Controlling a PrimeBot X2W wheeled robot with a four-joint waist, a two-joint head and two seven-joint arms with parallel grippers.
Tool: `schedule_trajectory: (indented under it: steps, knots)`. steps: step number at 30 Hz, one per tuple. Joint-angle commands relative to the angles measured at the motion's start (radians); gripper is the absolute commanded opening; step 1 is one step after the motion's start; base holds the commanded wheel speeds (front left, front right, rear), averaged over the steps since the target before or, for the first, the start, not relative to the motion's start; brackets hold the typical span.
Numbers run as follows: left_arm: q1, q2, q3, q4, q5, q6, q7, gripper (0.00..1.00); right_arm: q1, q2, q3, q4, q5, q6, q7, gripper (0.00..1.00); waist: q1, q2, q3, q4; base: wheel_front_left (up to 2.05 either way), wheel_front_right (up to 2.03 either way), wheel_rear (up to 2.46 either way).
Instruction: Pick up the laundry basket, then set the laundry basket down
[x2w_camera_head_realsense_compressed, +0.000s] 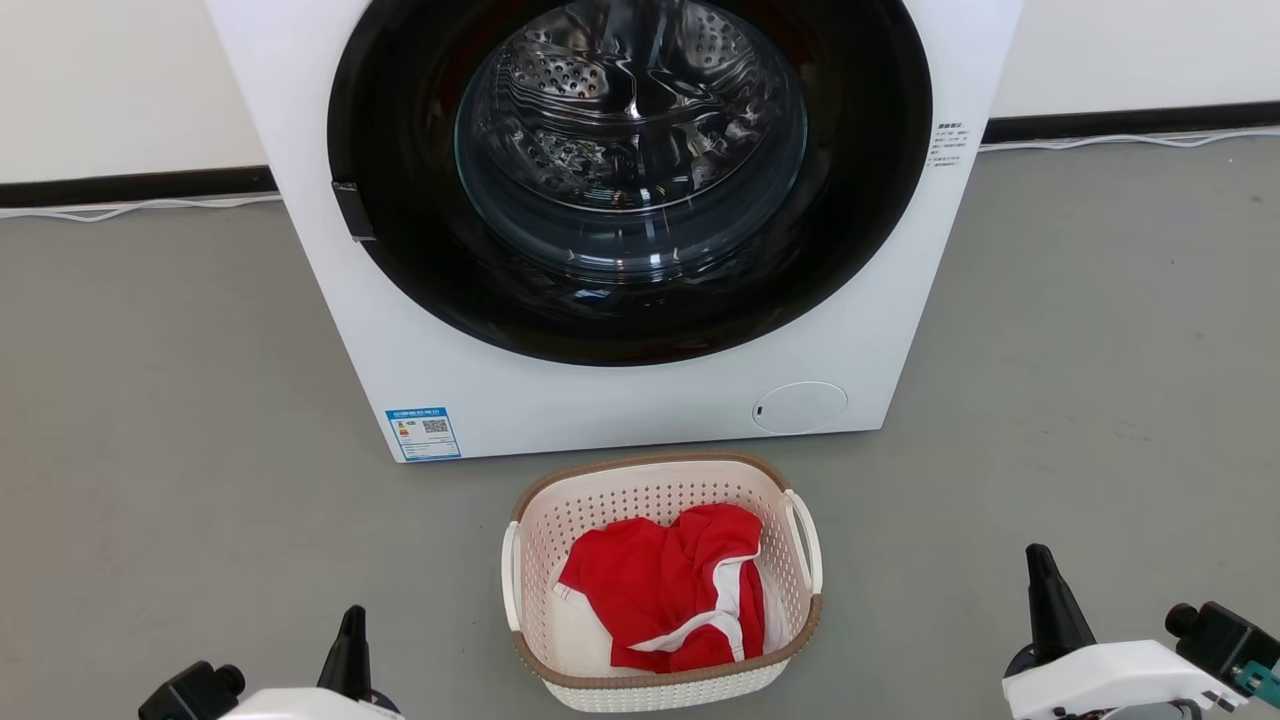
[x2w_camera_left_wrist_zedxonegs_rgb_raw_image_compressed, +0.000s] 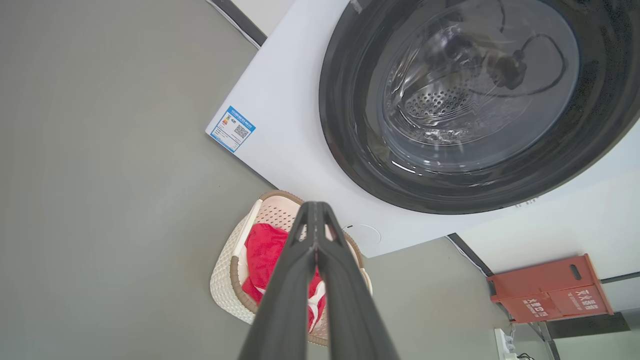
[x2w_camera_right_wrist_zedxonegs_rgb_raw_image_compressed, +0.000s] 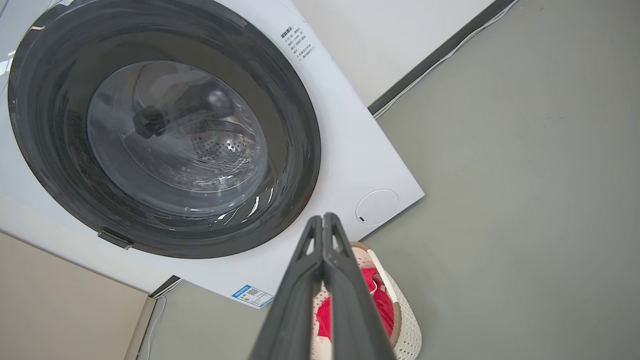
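Grippers sit nearest, at the bottom corners of the head view: the left gripper (x2w_camera_head_realsense_compressed: 352, 622) and the right gripper (x2w_camera_head_realsense_compressed: 1038, 570) each point up with their two dark fingers pressed together, clenched on nothing, and both wrist views show the tips meeting. Between them, apart from both, the laundry basket (x2w_camera_head_realsense_compressed: 600, 515) stands upright on the grey floor (x2w_camera_head_realsense_compressed: 150, 400), a white loop handle on either side, with a crumpled red garment (x2w_camera_head_realsense_compressed: 660, 590) with white trim lying inside. Just beyond the basket, not touching it, rises the washing machine (x2w_camera_head_realsense_compressed: 400, 330), its round glass door (x2w_camera_head_realsense_compressed: 630, 130) closed and a blue label (x2w_camera_head_realsense_compressed: 423, 433) at its lower left corner. Behind it a black baseboard (x2w_camera_head_realsense_compressed: 130, 187) runs under a pale wall.
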Motion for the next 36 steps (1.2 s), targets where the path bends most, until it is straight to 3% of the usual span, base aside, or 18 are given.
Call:
schedule_trajectory:
  steps: [1,36]
  knots:
    - [-0.055,0.009,0.018,-0.032,-0.027,-0.012,0.004,0.0,-0.04,-0.009,0.004,-0.034,0.03,0.003,0.008,0.0,-0.0001,-0.0001,0.0,0.001,0.0,0.0,0.0]
    - [-0.081,0.015,0.049,-0.088,-0.391,-0.056,0.107,0.0,-0.053,-0.012,-0.002,-0.089,0.474,0.005,0.109,0.0,-0.0001,-0.0001,0.0,0.023,0.0,0.0,0.0]
